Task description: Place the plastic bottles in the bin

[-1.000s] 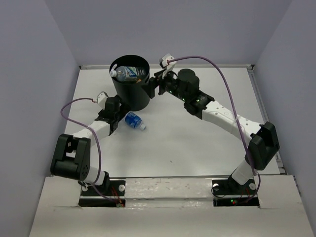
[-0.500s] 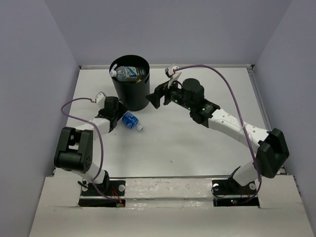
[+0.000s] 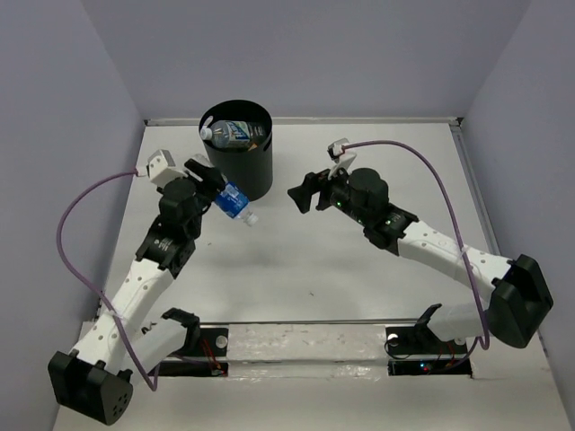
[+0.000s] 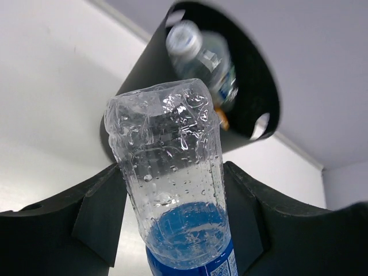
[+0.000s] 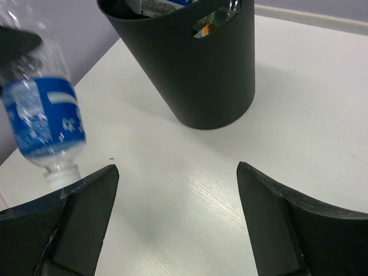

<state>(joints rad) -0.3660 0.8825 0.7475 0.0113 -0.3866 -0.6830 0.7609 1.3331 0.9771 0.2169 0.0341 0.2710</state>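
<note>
White tabletop [image 3: 359,269]: carries the bin and both arms

Black bin [image 3: 243,175]: upright at the far left, open-topped, handle cutouts near the rim; a labelled clear bottle [image 3: 232,133] lies inside

Right gripper [image 3: 303,193]: jaws spread, empty, facing the bin from well apart

Left gripper [image 3: 218,190]: jaws pinching a blue-labelled clear bottle [image 4: 172,172] across its body, off the tabletop, just beside the bin wall, cap end hanging down

Handling, judged: the blue-labelled clear bottle is empty and light, thin-walled, apt to buckle or swivel; droplets inside. Best hold is across the label band, with modest squeeze
</note>
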